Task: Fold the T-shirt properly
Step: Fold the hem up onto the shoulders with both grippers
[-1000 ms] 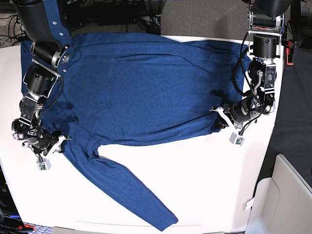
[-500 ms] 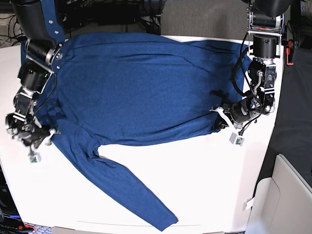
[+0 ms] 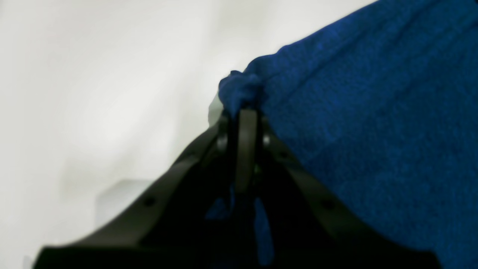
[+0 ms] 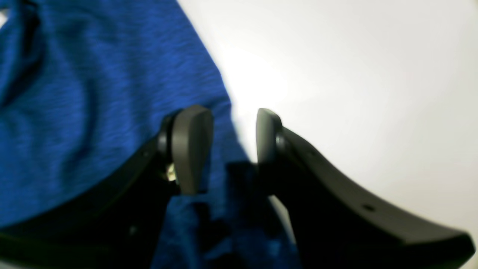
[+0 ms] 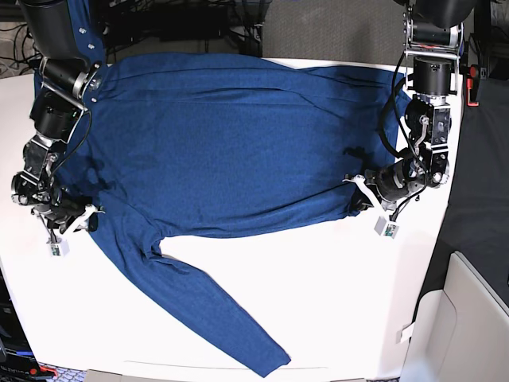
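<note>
**Now: shirt flat, both arms at its edges**

Largest first: white counter (image 5: 334,302) carries the T-shirt (image 5: 231,143), spread wide across the far half, body mostly smooth w/ a few long creases. One sleeve (image 5: 215,310) trails diagonally toward the near edge, lying flat & clear of both arms. A pale box corner (image 5: 469,318) sits off the counter at base view's lower right; dark cables & gear behind the far edge.

Left arm (base view's right) comes down from the top, wrist bent inward, left gripper (image 5: 359,193) low at the shirt's side edge. Right arm (base view's left) hangs down along the other side, right gripper (image 5: 75,216) low by the cloth near where the sleeve starts.

Fingers: left wrist view shows the left fingers (image 3: 244,149) pressed together w/ a bunched nub of blue fabric pinched between them, cloth poking out past the tips. Right wrist view shows the right fingers (image 4: 192,147) apart, gap clear btwn the pads, shirt edge lying under & between them, not clamped.
</note>
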Motion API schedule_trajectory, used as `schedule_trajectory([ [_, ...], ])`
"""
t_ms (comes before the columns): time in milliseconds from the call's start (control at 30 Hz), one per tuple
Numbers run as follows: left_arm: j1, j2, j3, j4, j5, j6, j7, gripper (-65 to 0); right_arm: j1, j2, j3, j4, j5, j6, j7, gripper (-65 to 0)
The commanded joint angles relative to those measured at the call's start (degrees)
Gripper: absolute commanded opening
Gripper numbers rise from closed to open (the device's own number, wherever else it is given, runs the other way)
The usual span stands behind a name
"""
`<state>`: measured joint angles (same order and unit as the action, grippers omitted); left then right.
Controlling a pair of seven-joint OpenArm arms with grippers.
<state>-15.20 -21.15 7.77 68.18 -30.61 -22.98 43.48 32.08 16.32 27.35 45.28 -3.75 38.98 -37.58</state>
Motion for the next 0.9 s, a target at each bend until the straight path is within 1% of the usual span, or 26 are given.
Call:
schedule_trajectory([
  [0,-1.4,-0.7,-0.3,1.0,-0.6,-0.3,-1.2,-64.7,-0.5,-0.1,-0.3,-0.5,-1.0,1.0,-6.1,-49.3],
  [67,-1.4,-0.7,-0.3,1.0,-0.6,-0.3,-1.2,-64.7,-0.6,0.1,-0.1,-0.5,0.7,1.0,-7.2,-58.8],
  [100,-1.4,-0.7,-0.3,1.0,-0.6,-0.3,-1.2,-64.7,-0.6,0.2,0.0,-0.5,1.7,1.0,-7.8,-62.4],
  [133,-1.4,-0.7,-0.3,1.0,-0.6,-0.3,-1.2,-64.7,-0.8,0.3,0.0,-0.4,2.8,1.0,-8.6,-64.7],
  [200,-1.4,-0.7,-0.3,1.0,-0.6,-0.3,-1.2,-64.7,-2.1,0.7,0.0,1.2,6.0,1.0,-10.1,-64.2],
  [267,-1.4,-0.7,-0.3,1.0,-0.6,-0.3,-1.2,-64.7,-4.3,1.1,0.0,5.3,9.8,1.0,-12.7,-64.2],
  [433,-1.3,-0.7,-0.3,1.6,-0.6,-0.3,-1.2,-64.7,-10.1,1.6,0.1,16.3,21.3,1.0,-19.2,-64.2],
  [500,-0.6,-0.8,-0.3,3.3,-0.6,-0.3,-1.2,-64.7,-12.6,2.7,0.1,21.1,25.5,1.0,-21.3,-64.2],
  [567,1.1,-0.8,-1.0,6.7,-0.6,-0.3,-1.2,-64.7,-15.8,3.3,0.1,25.5,30.7,1.0,-22.2,-64.2],
  [733,7.5,-0.6,-7.2,15.5,-0.6,-0.3,-1.2,-64.7,-23.4,5.4,0.3,34.2,43.4,1.0,-23.9,-64.2],
  [767,9.0,-0.6,-8.3,16.8,-0.6,-0.3,-1.2,-64.7,-25.1,5.9,1.1,35.6,45.3,1.0,-23.9,-64.2],
  [867,12.7,-0.7,-10.9,20.3,-0.6,-0.3,-1.2,-64.7,-29.7,6.1,4.5,38.8,49.2,1.0,-24.0,-64.2],
])
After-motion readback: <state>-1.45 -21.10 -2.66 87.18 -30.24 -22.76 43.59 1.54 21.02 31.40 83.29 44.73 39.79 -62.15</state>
